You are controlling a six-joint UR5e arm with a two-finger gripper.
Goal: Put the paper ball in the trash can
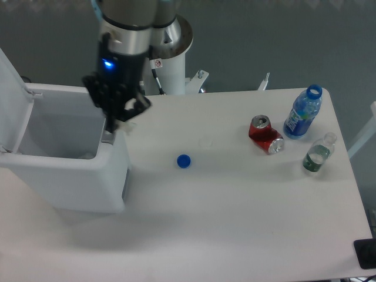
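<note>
White trash can (70, 182), black end effector (116, 120), blue cap (184, 161), red can (265, 134)

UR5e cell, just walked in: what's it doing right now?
The arm has its gripper over the right rim of the open trash can. Whether it holds anything can't be told, and no paper ball shows in this view. On the table lie a blue bottle cap, a red can on its side and two bottles.
</note>
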